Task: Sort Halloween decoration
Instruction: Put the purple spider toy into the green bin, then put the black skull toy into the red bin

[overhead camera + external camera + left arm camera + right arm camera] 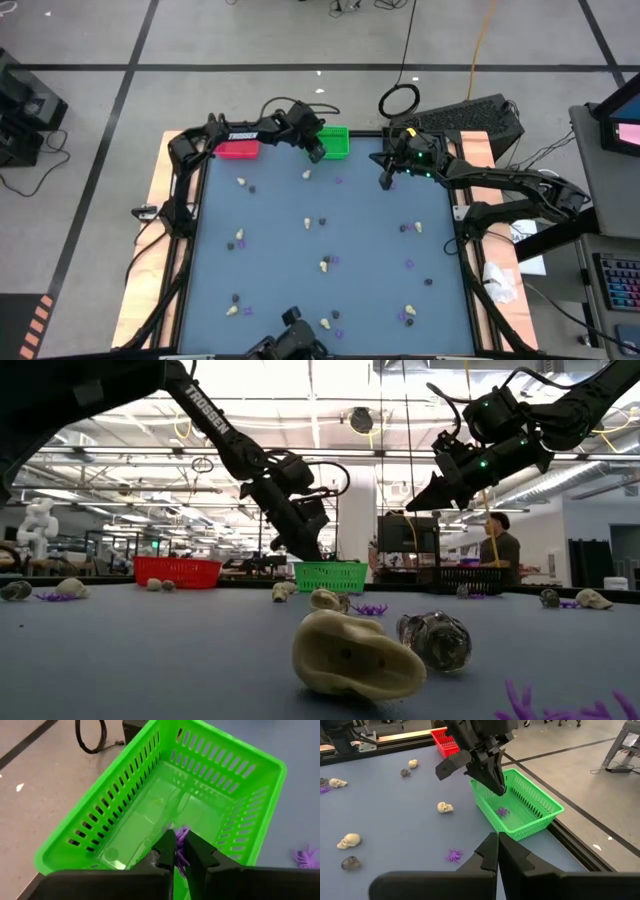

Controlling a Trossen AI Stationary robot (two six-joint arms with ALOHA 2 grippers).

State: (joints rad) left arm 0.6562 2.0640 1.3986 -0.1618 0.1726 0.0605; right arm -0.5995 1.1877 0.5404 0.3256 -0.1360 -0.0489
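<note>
The left gripper (316,152) hangs over the green bin (338,141) at the far edge of the table (370,240), its fingers (167,851) slightly parted; a purple spider (181,842) shows just past the tips, though the left wrist view cannot settle whether it is pinched or simply lying on the bin floor. The right wrist view shows one purple spider (502,812) resting inside the green bin below those fingers. The right gripper (385,180) hovers above the table near the far right corner, its fingers (489,851) pressed together with nothing between them. A red bin (238,150) sits to the left of the green one along the same edge, and a black bin (470,575) stands farther right in the low view. Scattered over the blue table surface are cream skulls (324,265), dark grey skulls (429,282) and more purple spiders (409,265), many of them close together in small groups. In the low view a large cream skull (355,655) lies close to the camera with a dark glossy skull (435,638) just beside it. A person (498,548) stands in the room beyond the table.
</note>
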